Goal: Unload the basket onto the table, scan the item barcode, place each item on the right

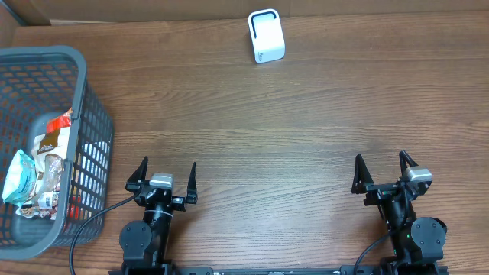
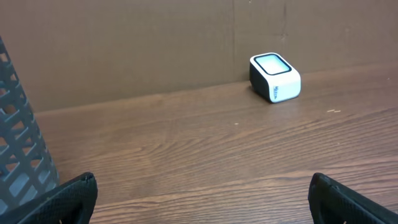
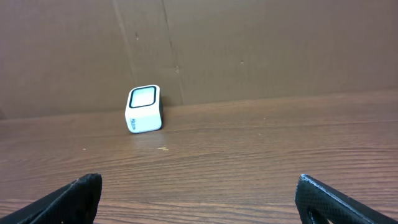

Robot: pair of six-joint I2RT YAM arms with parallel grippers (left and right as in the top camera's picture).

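- The packets (image 1: 34,176) to be scanned lie piled in the grey basket (image 1: 95,130) at the left edge of the worktop (image 1: 306,114); none is out yet, so I judge the task not begun
- Which packet comes first, and where its barcode sits, cannot be told from these views
- The left claw (image 1: 168,172) stands just beside the basket, its fingers wide apart with nothing between them, well placed to reach in
- The right claw (image 1: 380,164) sits well apart on the other side, also spread wide and empty
- The white scanner (image 1: 267,36) stands at the far edge, between the 2 arms, its window tilted up toward them, so a lifted packet can be shown to it
- 1 risk: a crinkled wrapper may bend or hide the code
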